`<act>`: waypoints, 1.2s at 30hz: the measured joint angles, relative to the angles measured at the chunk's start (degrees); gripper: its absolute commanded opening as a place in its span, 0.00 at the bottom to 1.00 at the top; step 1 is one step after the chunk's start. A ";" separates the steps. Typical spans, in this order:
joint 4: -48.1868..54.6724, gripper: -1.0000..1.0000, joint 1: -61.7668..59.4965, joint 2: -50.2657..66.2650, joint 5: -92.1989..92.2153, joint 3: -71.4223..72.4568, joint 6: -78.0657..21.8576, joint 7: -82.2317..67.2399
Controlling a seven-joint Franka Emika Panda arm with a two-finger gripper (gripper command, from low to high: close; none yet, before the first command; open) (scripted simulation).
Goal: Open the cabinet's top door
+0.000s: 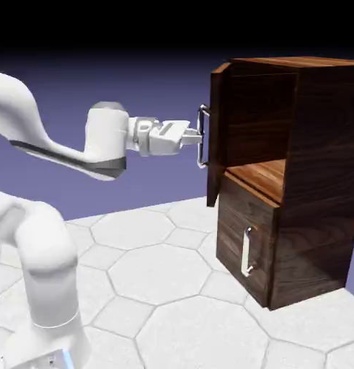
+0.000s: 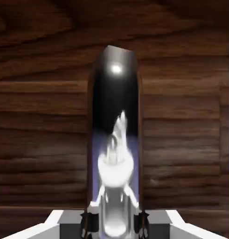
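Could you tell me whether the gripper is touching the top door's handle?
Touching: in the hand view the gripper is shut on the handle, its bar filling the space between the fingertips.

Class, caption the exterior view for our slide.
Gripper shut on the handle, top door of the cabinet swung partly open.

Rendered scene, even soft light, no blur in exterior view. Backdrop (image 1: 136, 79) fades from black at top to blue-violet lower down. White arm (image 1: 57, 144) bright on top, grey shading beneath. Cabinet (image 1: 316, 180) interior behind gripper (image 1: 196, 137) in shadow. Hand view dim; bar handle (image 2: 115, 140) just ahead of gripper (image 2: 115, 224) is glossy, with small white glare spot and smeared reflections. Wood grain soft.
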 measured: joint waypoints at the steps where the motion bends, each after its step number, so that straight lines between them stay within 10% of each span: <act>1: 0.49 0.00 0.21 0.35 2.50 1.76 -2.41 -0.59; 36: 43.69 0.00 -43.79 35.74 30.82 70.46 -70.22 6.51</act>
